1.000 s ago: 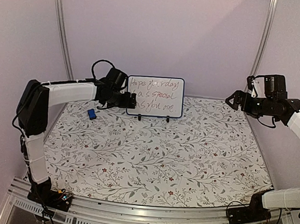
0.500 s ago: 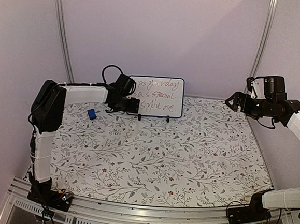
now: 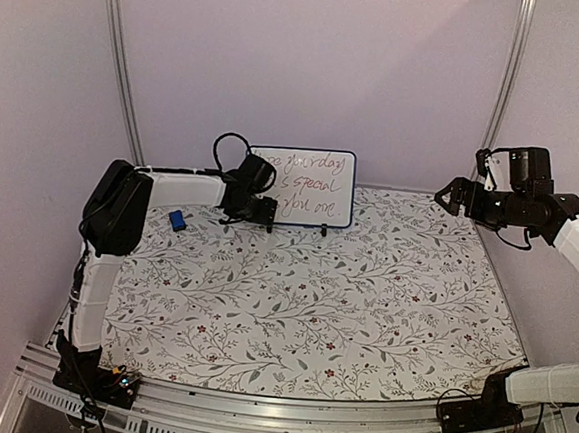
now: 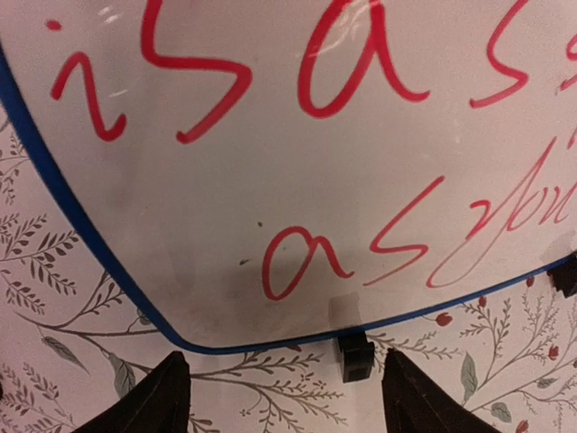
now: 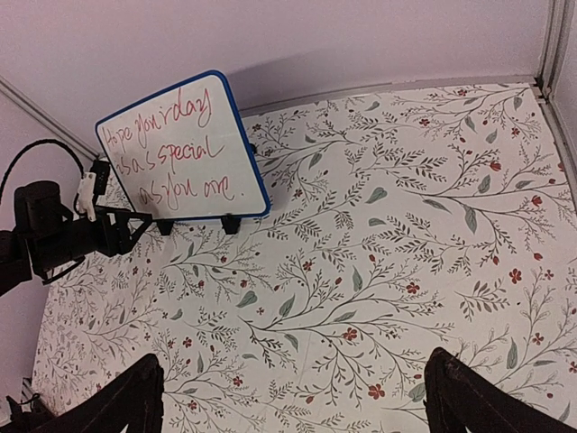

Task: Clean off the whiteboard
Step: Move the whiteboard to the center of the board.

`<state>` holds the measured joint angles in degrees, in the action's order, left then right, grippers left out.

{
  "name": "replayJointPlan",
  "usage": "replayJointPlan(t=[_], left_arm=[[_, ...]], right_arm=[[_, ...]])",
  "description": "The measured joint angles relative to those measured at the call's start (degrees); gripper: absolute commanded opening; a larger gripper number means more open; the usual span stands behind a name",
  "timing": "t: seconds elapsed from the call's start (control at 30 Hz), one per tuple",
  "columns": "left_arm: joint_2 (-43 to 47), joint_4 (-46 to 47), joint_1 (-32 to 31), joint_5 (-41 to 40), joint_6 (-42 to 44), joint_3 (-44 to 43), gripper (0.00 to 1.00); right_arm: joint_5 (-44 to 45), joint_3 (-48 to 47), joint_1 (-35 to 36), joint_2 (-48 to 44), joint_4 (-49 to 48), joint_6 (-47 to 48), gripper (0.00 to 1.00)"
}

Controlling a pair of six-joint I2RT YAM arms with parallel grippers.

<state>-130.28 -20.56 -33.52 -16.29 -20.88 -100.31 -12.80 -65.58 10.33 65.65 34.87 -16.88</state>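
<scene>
Two arms: only the left one has moved in the last second; the right one sits where it was.
whiteboard (image 3: pixel 307 186): upright on its two black feet at the far edge of the floral tabletop (image 3: pixel 362 313), close to the back wall. It is in the same spot as a second ago.
handwriting (image 5: pixel 176 149): three reddish lines still cover the whiteboard, and none of it looks wiped.
left tool (image 3: pixel 262 210): now in front of the whiteboard's lower-left corner, hiding the first letters of each line from the top camera. A second ago it was at the whiteboard's left edge, and half a second ago partway in.
left tool state: fingers spread wide with nothing between them. In the wrist view (image 4: pixel 284 401) they sit below the whiteboard's blue frame, either side of its left foot (image 4: pixel 354 354). I cannot tell whether the tool touches the whiteboard.
left elbow (image 3: pixel 118 203): has swung in toward the whiteboard from further left.
right tool (image 3: pixel 450 196): held in the air well to the right of the whiteboard, fingers apart and empty, unchanged across the three moments.
eraser block (image 3: pixel 176 220): small and blue, lying on the tabletop to the left of the whiteboard, beside the left forearm. It is not held and has not moved.
</scene>
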Motion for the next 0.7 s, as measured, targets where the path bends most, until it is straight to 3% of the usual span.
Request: replayJointPlan(t=[0.7], left_arm=[[-5.09, 1.40, -1.31, 0.11, -0.79, -2.97, 0.60]], right_arm=[[0.00, 0.42, 0.00, -0.04, -0.20, 0.00, 0.99]])
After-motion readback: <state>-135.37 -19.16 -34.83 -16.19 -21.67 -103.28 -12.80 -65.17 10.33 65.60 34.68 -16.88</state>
